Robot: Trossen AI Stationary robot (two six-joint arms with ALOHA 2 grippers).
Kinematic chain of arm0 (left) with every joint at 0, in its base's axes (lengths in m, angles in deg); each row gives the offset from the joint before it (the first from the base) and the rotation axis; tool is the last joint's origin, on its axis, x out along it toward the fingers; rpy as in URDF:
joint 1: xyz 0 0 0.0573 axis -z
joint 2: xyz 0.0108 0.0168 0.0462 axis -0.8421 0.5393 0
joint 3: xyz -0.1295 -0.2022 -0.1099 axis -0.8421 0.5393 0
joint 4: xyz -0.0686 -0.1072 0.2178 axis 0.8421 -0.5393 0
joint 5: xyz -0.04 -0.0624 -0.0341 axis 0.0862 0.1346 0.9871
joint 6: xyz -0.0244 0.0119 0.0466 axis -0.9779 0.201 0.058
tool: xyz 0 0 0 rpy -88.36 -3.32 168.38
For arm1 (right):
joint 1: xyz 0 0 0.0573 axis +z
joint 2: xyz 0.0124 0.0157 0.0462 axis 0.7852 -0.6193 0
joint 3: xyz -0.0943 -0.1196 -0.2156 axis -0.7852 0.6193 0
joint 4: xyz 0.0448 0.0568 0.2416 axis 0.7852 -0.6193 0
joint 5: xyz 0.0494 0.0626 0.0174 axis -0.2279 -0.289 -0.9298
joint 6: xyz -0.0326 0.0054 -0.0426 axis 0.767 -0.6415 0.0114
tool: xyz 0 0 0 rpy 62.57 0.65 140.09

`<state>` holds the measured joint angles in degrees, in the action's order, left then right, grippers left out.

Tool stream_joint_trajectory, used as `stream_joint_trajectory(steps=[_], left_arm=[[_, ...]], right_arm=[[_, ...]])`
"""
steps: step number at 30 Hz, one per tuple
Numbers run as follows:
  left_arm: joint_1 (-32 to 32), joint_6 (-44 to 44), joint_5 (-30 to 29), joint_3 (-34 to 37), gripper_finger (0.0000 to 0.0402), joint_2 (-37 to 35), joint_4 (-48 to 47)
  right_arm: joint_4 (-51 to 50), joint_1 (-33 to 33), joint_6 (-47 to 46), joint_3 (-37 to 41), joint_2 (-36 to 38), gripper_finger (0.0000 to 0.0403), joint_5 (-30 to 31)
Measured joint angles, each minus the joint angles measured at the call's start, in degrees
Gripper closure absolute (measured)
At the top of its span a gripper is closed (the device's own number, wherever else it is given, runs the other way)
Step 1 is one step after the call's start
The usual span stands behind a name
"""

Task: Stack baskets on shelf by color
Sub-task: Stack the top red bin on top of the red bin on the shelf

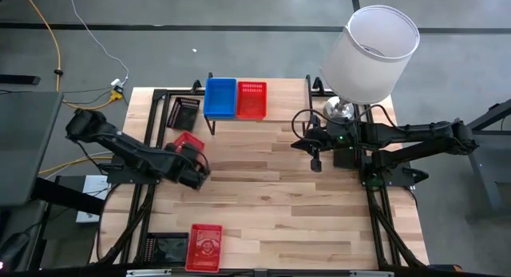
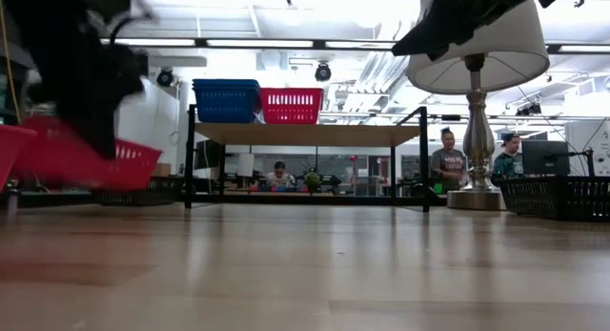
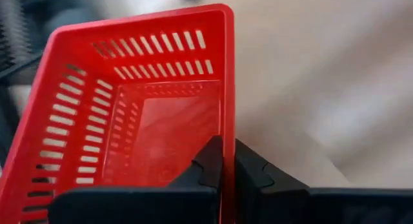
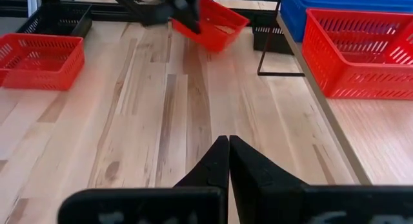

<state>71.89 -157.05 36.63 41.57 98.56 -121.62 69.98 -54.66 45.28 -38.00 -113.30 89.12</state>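
Note:
My left gripper (image 3: 227,146) is shut on a red basket (image 1: 188,143) over the table's left half, seen also in the low view (image 2: 81,159) and the right wrist view (image 4: 210,20). The shelf (image 1: 279,109) stands at the far edge, bearing a stack of two blue baskets (image 1: 220,97) and a red basket (image 1: 251,100) side by side on their bottoms. Another red basket (image 1: 204,247) lies flat near the near edge. A black basket (image 1: 185,111) sits by the shelf's left legs. My right gripper (image 4: 229,146) is shut and hovers right of centre (image 1: 315,161), touching nothing. My left gripper pinches one long side wall of the red basket at its rim (image 3: 226,130), one finger (image 3: 206,162) inside the basket and the other (image 3: 255,169) outside. The basket is lifted clear of the table and hangs tilted, its open side still upward (image 4: 213,24).
A white-shaded lamp (image 1: 371,53) stands at the far right, beside the shelf and over my right arm. A second black basket (image 1: 168,249) lies at the near left edge. Bare wood (image 1: 271,197) stretches across the middle. People sit in the room beyond the table (image 2: 448,159).

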Motion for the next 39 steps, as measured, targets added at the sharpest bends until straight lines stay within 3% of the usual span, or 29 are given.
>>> stream_joint_trajectory(steps=[3,6,11,16,19,23,26,28,33,35,39], left_arm=[[4.3,6.1,4.2,-6.6,0.0397,-0.6,-1.5],[8.5,13.0,3.7,-13.9,0.0399,-0.9,-0.4],[9.7,32.5,-7.3,-25.2,0.0400,-1.0,7.5],[4.0,58.9,-17.9,-28.6,0.0400,-1.0,28.0],[-2.1,67.5,-11.8,-28.6,0.0400,-0.8,41.7],[-10.7,67.0,2.6,-27.5,0.0401,1.0,55.3],[-15.2,64.6,3.3,-23.9,0.0401,1.6,67.7],[-17.0,64.2,-2.4,-21.2,0.0401,1.7,72.1],[-16.4,65.1,-27.5,-18.1,0.0401,4.7,75.2],[-15.4,66.0,-31.0,-18.1,0.0401,6.4,78.1],[-14.7,72.2,-31.5,-18.8,0.0401,10.3,87.7]], right_arm=[[-0.3,0.0,0.1,0.0,0.0,0.0403,0.0],[-0.4,0.0,0.0,0.0,0.0,0.0403,0.0],[-0.3,-0.1,-0.9,0.0,0.0,0.0403,0.4],[-0.2,-0.1,-0.9,0.0,0.0,0.0403,0.6],[-0.2,-0.1,-0.9,0.0,0.0,0.0403,0.6],[-0.2,-0.1,-0.9,0.0,0.0,0.0403,2.7],[-0.2,-0.1,-0.9,0.0,0.0,0.0403,5.4],[-0.2,-0.1,-0.9,0.0,0.0,0.0403,6.7],[-0.1,-0.1,-0.8,-0.1,0.0,0.0403,7.7],[-0.2,-0.1,-0.5,-0.1,0.0,0.0403,7.7],[-0.1,-0.1,-0.4,-0.1,0.0,0.0403,8.5]])
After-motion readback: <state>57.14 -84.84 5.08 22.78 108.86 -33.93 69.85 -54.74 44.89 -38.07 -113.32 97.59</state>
